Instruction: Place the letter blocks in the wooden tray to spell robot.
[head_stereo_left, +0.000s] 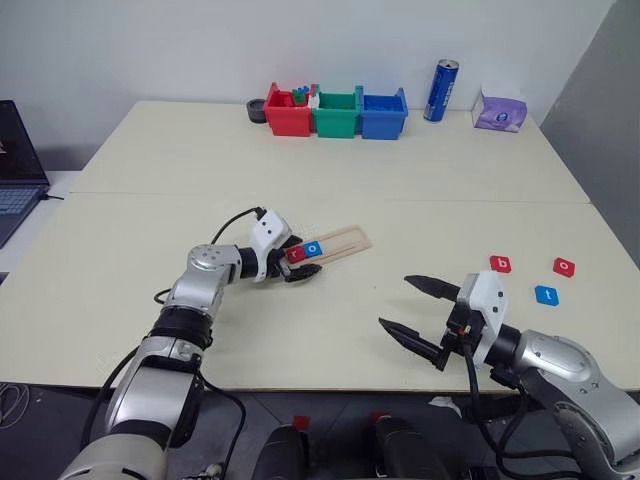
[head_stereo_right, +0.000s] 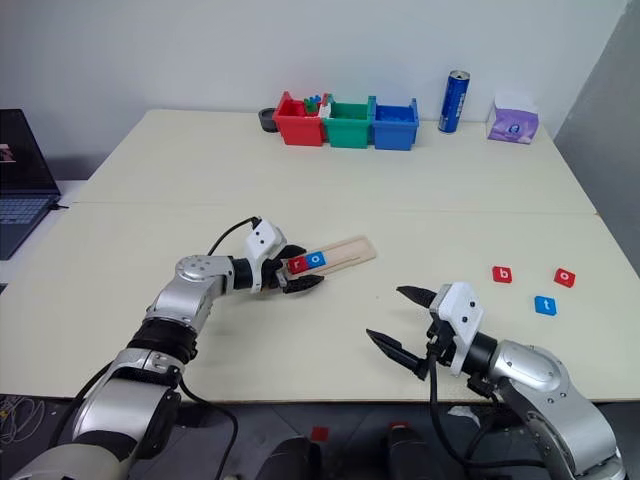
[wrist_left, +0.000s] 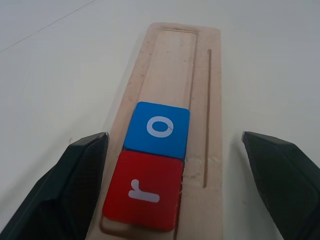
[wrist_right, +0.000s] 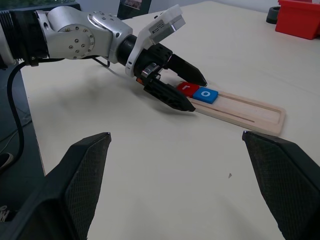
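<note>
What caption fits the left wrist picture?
Open left end effector straddling the wooden tray, red r block and blue o block inside.

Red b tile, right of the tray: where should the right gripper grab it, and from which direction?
My call: come straight down on the red b tile with the open right gripper and pinch two opposite side edges. It lies flat on the table, so only its thin edges offer grip. The blue t tile and red o tile lie apart from it, leaving finger room.
</note>
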